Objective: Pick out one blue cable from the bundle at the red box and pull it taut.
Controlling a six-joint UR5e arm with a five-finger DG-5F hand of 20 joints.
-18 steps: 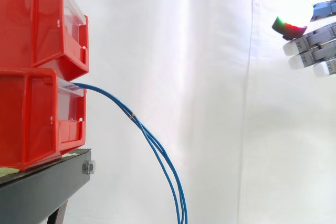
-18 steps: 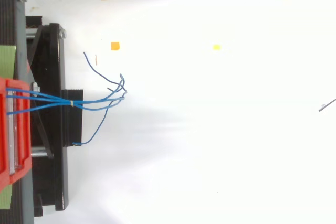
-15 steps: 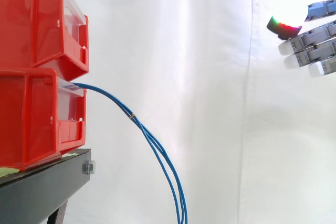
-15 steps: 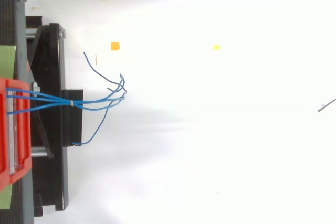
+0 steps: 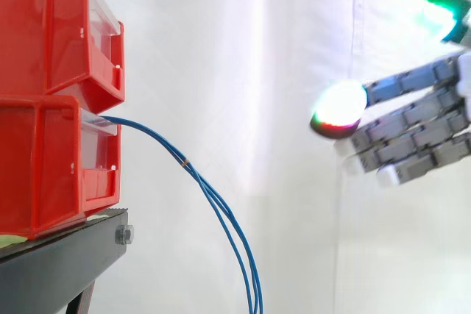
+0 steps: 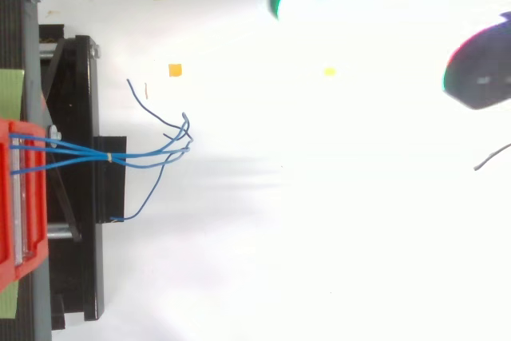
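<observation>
Stacked red bins (image 5: pixel 45 154) on black stand (image 5: pixel 59 270) before white curtain (image 5: pixel 243 64)

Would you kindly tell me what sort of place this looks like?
Probably a robotics lab test rig: stacked red bins on a black stand before a white curtain, blue cables trailing from the lower bin, and an open robot hand held clear of them.

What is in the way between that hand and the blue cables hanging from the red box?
Nothing visible does. In the side view the open hand hangs to the right of the blue cables drooping from the lower red box, apart from them; behind the gap is only the white curtain.
</observation>
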